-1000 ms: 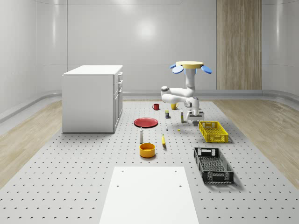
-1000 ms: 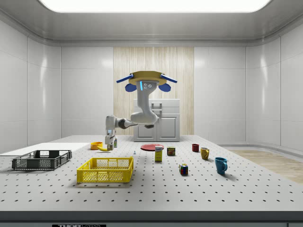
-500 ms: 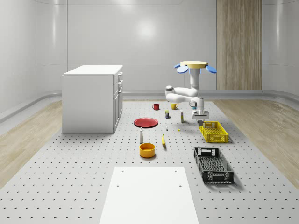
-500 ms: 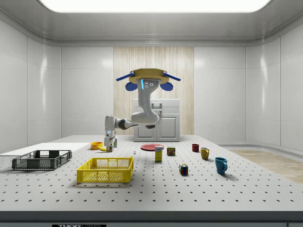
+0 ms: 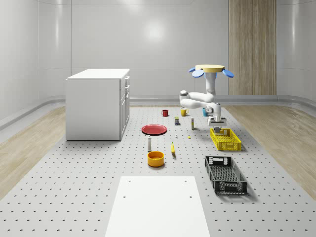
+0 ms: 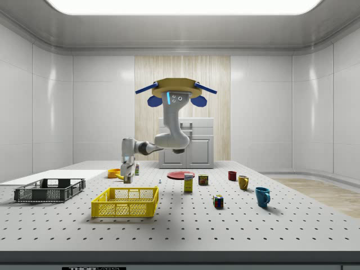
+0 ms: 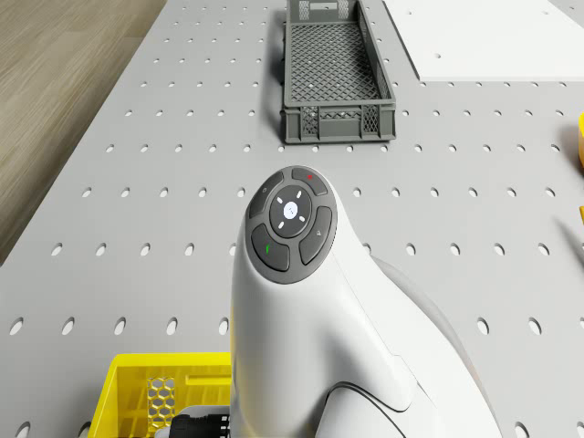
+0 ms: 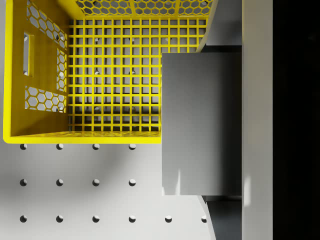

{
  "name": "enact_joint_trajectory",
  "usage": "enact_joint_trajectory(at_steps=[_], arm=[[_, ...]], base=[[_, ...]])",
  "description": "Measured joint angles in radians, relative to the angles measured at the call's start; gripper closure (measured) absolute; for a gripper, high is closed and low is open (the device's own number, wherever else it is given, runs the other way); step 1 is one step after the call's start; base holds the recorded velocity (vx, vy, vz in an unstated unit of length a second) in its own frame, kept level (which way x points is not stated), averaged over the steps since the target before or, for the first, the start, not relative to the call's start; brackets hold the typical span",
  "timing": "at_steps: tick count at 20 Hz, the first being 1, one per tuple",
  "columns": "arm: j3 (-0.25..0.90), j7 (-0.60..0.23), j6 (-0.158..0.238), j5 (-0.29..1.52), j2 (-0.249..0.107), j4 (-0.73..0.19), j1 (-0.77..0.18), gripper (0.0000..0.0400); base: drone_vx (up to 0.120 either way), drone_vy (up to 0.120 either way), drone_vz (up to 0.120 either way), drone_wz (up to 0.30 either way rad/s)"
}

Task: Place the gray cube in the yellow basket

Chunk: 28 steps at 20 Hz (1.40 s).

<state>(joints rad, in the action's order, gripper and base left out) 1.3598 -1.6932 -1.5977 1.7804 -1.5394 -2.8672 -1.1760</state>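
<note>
Since the earlier frames the drone [image 5: 210, 69] has shifted toward the whole-scene view's right, and the pincer [image 5: 217, 124] has come from short of the yellow basket [image 5: 225, 138] to a spot above its far end. In the side view the drone [image 6: 176, 93] hovers well above the counter [image 6: 225, 225] at upper centre, its arm reaching down toward that view's left, so that the pincer [image 6: 128, 179] hangs above and behind the yellow basket [image 6: 125, 202] at lower left.

In the wrist view the gray cube [image 8: 201, 123] is clamped in the pincer, with a pale finger [image 8: 257, 120] pressed flat against one side of it. The cube hangs over the basket's near rim [image 8: 82, 136], partly above the yellow grid floor and partly above the perforated counter [image 8: 75, 190] outside the basket. The cube is not yet in the basket.

In the drone view the arm's pale wrist housing [image 7: 301, 301] with its round button pad sits mid-frame, a corner of the yellow basket [image 7: 146, 392] shows at lower left, and the black crate [image 7: 333, 78] lies at the top.

In the whole-scene view the black crate [image 5: 225, 174] lies at lower right, nearer the camera than the basket. The red plate [image 5: 154, 129], the orange bowl [image 5: 155, 158] and the white cabinet [image 5: 98, 103] stand to the left of centre.
</note>
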Motion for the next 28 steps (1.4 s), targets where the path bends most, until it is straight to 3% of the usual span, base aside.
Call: enact_joint_trajectory(at_steps=[4, 14, 21, 24, 28], arm=[[0.0, 0.0, -0.002, -0.001, -0.003, 0.0, -0.001, 0.015], [0.001, -0.001, -0.008, -0.003, -0.008, 0.0, -0.002, 0.015], [-0.016, -0.002, -0.017, 0.012, -0.012, 0.004, -0.005, 0.015], [-0.021, -0.002, -0.02, 0.017, -0.013, 0.005, -0.006, 0.0077], [-0.025, -0.002, -0.022, 0.02, -0.014, 0.006, -0.006, 0.0028]], base=[[0.0, 0.12, -0.02, 0.0], [0.0, 0.116, -0.108, 0.0], [0.0, 0.0, 0.0, 0.0], [0.0, 0.0, 0.0, 0.0], [0.0, 0.0, 0.0, 0.0]])
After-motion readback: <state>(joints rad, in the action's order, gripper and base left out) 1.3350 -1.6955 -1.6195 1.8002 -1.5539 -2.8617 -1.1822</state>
